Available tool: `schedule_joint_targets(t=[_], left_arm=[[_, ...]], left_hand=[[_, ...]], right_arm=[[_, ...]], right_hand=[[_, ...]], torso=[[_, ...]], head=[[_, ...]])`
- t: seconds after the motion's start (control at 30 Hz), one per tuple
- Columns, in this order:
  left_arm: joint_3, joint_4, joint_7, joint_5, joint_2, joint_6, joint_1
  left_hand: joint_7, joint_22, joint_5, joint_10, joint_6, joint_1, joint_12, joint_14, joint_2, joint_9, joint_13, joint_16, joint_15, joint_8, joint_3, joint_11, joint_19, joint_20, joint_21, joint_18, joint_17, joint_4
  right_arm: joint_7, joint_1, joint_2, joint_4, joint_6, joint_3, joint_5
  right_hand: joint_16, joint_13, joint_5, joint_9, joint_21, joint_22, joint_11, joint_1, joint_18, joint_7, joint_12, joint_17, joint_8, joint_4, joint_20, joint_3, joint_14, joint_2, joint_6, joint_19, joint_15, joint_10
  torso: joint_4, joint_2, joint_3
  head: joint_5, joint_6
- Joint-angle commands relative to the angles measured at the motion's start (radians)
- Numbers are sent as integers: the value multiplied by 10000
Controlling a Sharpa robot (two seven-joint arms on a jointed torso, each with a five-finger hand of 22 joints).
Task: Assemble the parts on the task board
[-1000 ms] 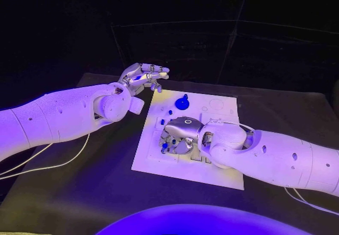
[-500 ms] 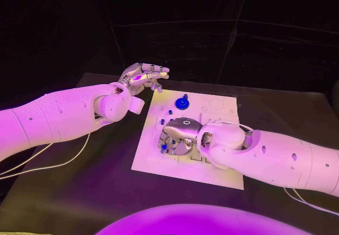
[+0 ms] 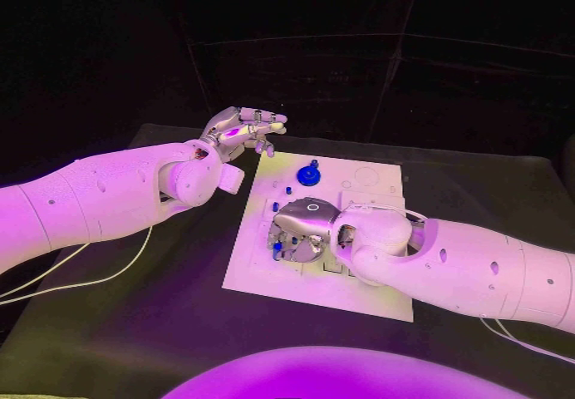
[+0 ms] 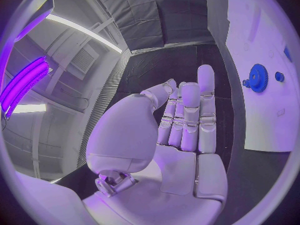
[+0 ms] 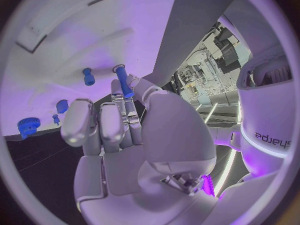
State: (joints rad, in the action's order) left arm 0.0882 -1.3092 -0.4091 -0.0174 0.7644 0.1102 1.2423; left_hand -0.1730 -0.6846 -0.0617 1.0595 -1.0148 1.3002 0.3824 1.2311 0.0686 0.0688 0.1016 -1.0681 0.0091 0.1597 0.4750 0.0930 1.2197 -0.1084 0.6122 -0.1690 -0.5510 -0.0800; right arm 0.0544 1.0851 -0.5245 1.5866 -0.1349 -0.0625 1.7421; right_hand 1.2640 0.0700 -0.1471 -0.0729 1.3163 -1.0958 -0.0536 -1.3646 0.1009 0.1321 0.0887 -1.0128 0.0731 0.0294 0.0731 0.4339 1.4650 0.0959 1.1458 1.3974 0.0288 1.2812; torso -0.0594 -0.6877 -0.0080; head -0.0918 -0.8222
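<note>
Where you look down from the head camera, the board (image 3: 314, 287) lies mid-frame on the table (image 3: 144, 332), with no writing legible on it. Your left hand (image 3: 243, 129) hovers above centre, off the board's upper left corner, fingers loosely curled and holding nothing. Your right hand (image 3: 306, 229) sits over the board's middle, covering what lies under it; small blue parts (image 3: 278, 247) peek out at its left edge, too small to identify. A blue gear (image 3: 309, 175) stands on the board's upper part, clear of both hands.

Through the left wrist camera, you see the fingers nearly straight and close together, palm empty. At right, the gear (image 4: 257, 77) and a small blue part (image 4: 279, 76) beside it sit on the board (image 4: 262, 115), whose far end is cut off by the circle's rim.

From the right wrist camera, you can read "sharpa" on the robot's arm at lower right. The hand (image 5: 119, 135) pinches a blue peg (image 5: 124, 82) between thumb and fingers, its lower end hidden. Another peg (image 5: 88, 76), two small parts (image 5: 62, 106) and the gear (image 5: 28, 125) stand on the board (image 5: 75, 45) at left.
</note>
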Motion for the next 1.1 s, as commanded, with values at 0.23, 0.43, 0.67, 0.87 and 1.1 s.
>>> schedule_joint_targets(t=[0.23,0.43,0.67,0.87,1.1], left_arm=[[-10,9,-43,8,-4,-123,18],[-10,14,-42,8,-7,-127,18],[-10,14,-40,8,-4,-129,18],[-10,10,-38,8,-1,-127,18],[-10,6,-35,8,2,-121,18]], left_hand=[[22,11,-35,-75,80,65,35,-82,-18,-7,6,5,8,46,-18,13,-57,-2,-62,-136,9,-62],[22,11,-35,-75,80,65,35,-82,-18,-7,6,5,8,46,-18,13,-57,-2,-62,-136,9,-62],[22,11,-35,-75,80,65,35,-82,-18,-7,6,5,8,46,-18,13,-57,-2,-62,-136,9,-62],[22,11,-35,-75,80,65,35,-82,-18,-7,6,5,8,46,-18,13,-57,-2,-62,-136,9,-62],[22,11,-35,-75,80,65,35,-82,-18,-7,6,5,8,46,-18,13,-57,-2,-62,-136,9,-62]], right_arm=[[320,-60,-58,90,-283,-28,618],[322,-69,-46,153,107,-28,627],[332,-70,-80,183,401,-28,625],[307,-71,-55,209,406,-28,602],[503,-71,32,148,504,-28,605]], right_hand=[[6,2,27,2,63,-44,-58,3,-115,31,-63,-46,-13,57,43,26,183,6,-20,-10,-45,-11],[1,7,73,-2,59,-32,-60,23,-112,30,-77,-26,-12,75,48,11,181,48,-6,-17,-43,5],[11,11,109,-4,62,-39,-58,37,-112,27,-82,-39,-10,77,51,4,184,58,4,-17,-44,17],[-19,11,144,-1,40,3,-63,69,-104,32,-100,19,-23,81,53,-17,173,97,-9,-36,-46,17],[-33,-21,123,39,12,48,-141,291,-99,107,-234,51,-105,8,95,-115,155,240,-204,-73,-103,-147]], torso=[[6,0,1],[1,2,4],[7,0,-1],[2,-6,-2],[-1,11,0]], head=[[-6,4],[-3,0],[-14,-9],[-6,-6],[6,-13]])
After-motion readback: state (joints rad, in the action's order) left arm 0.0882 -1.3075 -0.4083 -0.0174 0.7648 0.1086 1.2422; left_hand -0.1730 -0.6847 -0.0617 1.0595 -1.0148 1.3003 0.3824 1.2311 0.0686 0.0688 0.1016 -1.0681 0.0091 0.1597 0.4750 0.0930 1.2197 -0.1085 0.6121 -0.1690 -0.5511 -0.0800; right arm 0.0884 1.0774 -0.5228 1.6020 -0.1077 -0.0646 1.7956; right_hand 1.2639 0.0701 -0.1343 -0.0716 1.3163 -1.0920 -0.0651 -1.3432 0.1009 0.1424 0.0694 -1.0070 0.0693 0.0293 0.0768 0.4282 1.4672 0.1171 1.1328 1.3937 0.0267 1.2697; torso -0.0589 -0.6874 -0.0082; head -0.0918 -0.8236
